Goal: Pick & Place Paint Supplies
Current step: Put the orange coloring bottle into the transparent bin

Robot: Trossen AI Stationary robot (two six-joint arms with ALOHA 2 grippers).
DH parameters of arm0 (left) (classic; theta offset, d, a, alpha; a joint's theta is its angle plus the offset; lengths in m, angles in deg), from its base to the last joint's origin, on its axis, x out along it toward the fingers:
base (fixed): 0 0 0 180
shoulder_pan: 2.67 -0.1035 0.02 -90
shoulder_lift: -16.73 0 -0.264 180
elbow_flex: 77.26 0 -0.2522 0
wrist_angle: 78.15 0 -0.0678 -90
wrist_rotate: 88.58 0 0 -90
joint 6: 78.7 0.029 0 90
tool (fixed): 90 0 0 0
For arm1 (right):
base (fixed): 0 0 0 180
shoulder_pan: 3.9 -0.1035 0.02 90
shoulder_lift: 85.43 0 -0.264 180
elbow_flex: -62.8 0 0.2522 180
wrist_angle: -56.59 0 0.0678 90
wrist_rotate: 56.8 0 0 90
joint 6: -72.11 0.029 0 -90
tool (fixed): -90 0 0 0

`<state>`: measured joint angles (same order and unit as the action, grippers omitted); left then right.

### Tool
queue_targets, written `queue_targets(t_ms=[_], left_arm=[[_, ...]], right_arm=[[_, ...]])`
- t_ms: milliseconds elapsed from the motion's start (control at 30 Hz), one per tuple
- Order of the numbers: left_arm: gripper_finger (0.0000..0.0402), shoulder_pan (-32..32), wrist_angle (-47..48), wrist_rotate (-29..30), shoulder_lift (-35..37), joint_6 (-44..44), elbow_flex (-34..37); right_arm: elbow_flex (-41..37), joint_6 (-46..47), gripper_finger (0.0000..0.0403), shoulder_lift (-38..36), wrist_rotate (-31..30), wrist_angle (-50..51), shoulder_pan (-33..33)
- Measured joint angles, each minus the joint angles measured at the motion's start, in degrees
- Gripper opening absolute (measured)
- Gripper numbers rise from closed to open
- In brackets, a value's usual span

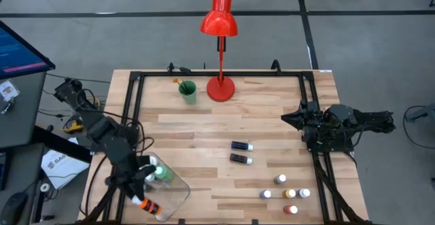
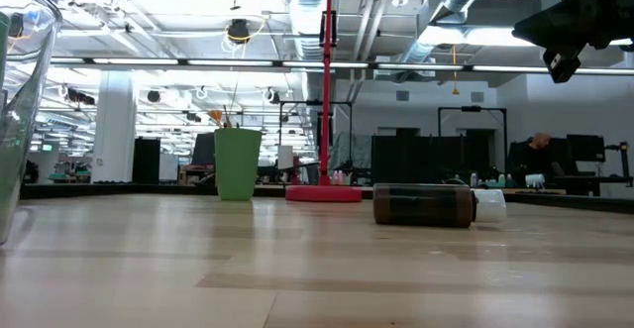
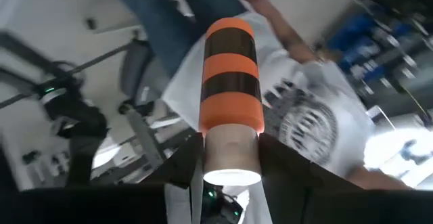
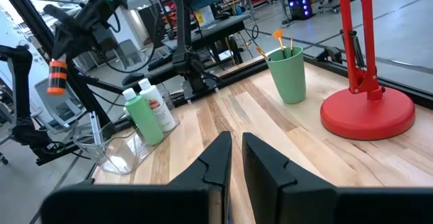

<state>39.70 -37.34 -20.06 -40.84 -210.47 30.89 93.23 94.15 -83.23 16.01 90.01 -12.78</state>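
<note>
My left gripper [image 1: 141,199] is at the table's near left corner, over the clear tray [image 1: 178,196], shut on a paint bottle [image 1: 151,206] with orange and black bands. A green bottle [image 1: 161,172] and a white one stand in the tray. Two dark bottles [image 1: 241,145] lie on their sides mid-table; several small white-capped bottles [image 1: 280,179] stand near the right near corner. Brushes [image 4: 279,36] stick out of the green cup [image 1: 187,91]. My right gripper [image 4: 235,162] waits shut above the table's right side. My left gripper pinches the banded bottle by its white cap end [image 3: 231,158] between the two fingers [image 3: 184,163]. The orange and black body [image 3: 231,82] sticks out beyond the fingertips toward the table's near edge. The bottle is lifted clear, above the tray's near corner.
A red desk lamp's base [image 1: 220,88] stands at the far middle, beside the green cup. A black frame rail [image 1: 132,109] runs around the table. Bare wood lies between the tray and the lying bottles. A person [image 3: 304,109] is beyond the table's near left side.
</note>
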Motion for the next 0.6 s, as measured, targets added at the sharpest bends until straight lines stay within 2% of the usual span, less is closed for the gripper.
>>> queue_targets(t_ms=[267,400,600], left_arm=[[0.0098,3.21,24.18,2.26,-1.98,-0.58,-6.33],[0.0098,4.25,28.0,3.78,-4.32,-0.58,-6.35],[0.0098,4.22,27.63,6.62,-9.71,1.14,-6.38]], right_arm=[[0.0,0.0,0.0033,0.0,-0.02,0.0,0.02],[0.0,0.02,0.0033,0.0,-0.01,-0.02,0.01],[0.0,0.02,0.0033,0.0,-0.02,0.0,0.0]])
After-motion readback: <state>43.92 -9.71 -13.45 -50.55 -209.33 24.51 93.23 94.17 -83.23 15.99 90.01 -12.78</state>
